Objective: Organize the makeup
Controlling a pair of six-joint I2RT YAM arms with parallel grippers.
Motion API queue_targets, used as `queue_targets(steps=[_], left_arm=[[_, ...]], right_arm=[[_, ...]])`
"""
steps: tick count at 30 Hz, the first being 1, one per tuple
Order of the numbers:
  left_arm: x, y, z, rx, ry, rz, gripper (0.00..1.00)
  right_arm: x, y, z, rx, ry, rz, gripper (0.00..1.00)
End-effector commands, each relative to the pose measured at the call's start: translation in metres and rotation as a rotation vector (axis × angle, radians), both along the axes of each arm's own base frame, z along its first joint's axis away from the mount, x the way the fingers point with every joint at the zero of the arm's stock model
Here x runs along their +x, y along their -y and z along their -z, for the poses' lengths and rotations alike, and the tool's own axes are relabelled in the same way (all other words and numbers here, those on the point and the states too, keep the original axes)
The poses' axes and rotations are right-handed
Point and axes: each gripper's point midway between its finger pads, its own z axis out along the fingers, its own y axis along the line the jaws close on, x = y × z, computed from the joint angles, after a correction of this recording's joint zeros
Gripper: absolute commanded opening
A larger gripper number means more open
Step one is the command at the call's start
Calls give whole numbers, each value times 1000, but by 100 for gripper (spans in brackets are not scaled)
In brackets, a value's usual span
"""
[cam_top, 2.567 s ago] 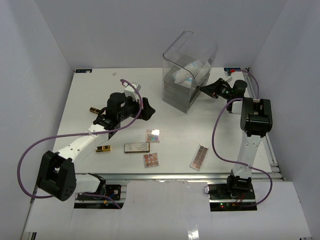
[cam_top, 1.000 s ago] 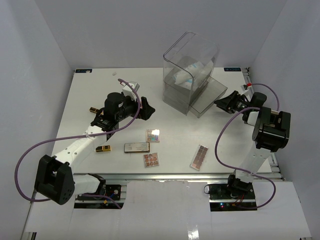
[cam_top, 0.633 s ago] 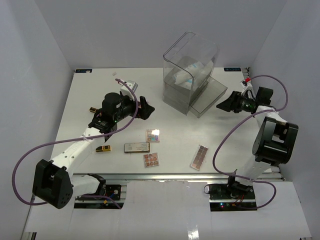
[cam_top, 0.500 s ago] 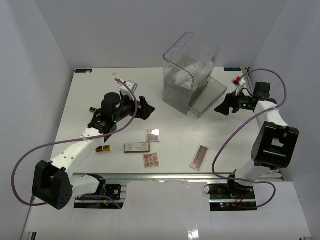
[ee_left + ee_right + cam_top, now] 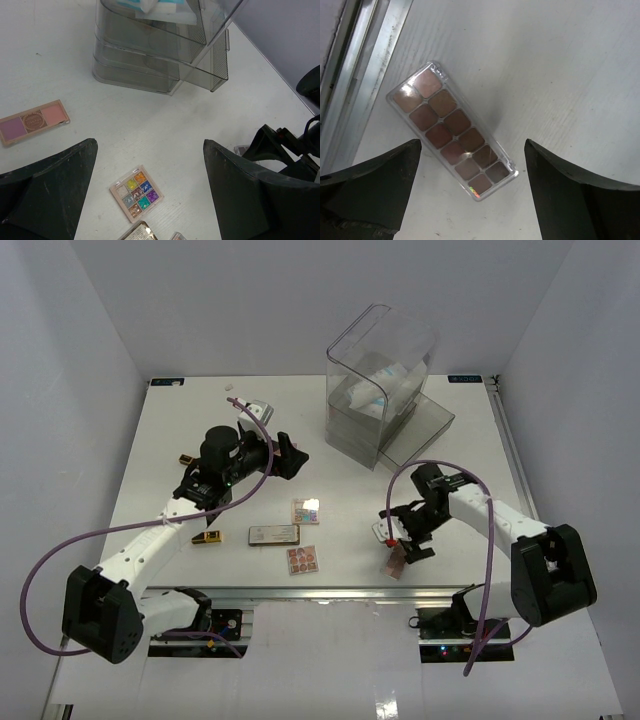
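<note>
The makeup lies on the white table. A brown eyeshadow palette (image 5: 451, 130) sits slanted beneath my right gripper (image 5: 472, 145), which hovers open with a finger on each side of it and is not touching it. From above, my right gripper (image 5: 405, 540) covers only the upper end of that brown palette (image 5: 397, 564). My left gripper (image 5: 289, 456) hangs open and empty over mid-table. Below it lie a small colourful palette (image 5: 137, 194) and a pink palette (image 5: 34, 121). A grey compact (image 5: 274, 534), a round-pan palette (image 5: 302, 559) and a black-gold tube (image 5: 207, 537) lie near the front.
The tall clear drawer box (image 5: 380, 360) stands at the back with white and light-blue packets (image 5: 372, 390) inside. Its lowest drawer (image 5: 418, 428) is pulled out to the right. A second black-gold tube (image 5: 187, 459) lies left. The metal table rail (image 5: 355, 75) runs close beside the brown palette.
My right arm has swung from the pulled-out drawer down to the front right, over the brown palette, and its jaws have widened. The left arm has barely moved.
</note>
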Motion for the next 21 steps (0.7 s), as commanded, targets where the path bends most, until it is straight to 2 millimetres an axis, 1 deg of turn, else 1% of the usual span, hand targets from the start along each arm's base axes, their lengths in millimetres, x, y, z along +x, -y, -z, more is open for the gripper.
queue_targets(steps=[1, 3, 6, 8, 10, 17, 21], left_arm=[[-1, -8, -19, -3, 61, -28, 98], [-1, -9, -20, -3, 63, -32, 98], [-2, -10, -22, -5, 67, -32, 98], [-3, -10, -23, -8, 70, -31, 98], [-3, -10, -24, -9, 71, -29, 98], [-4, -9, -24, -12, 70, -23, 98], [-4, -8, -23, -13, 69, -22, 98]], right_arm=[[14, -11, -15, 12, 146, -208, 90], [9, -8, -7, -28, 140, -249, 90], [-2, -1, 11, -100, 120, -304, 90], [-6, 5, 21, -145, 99, -315, 91], [-8, 9, 24, -169, 87, -317, 92], [-15, 17, 24, -206, 62, -338, 92], [-17, 20, 36, -227, 61, -332, 95]])
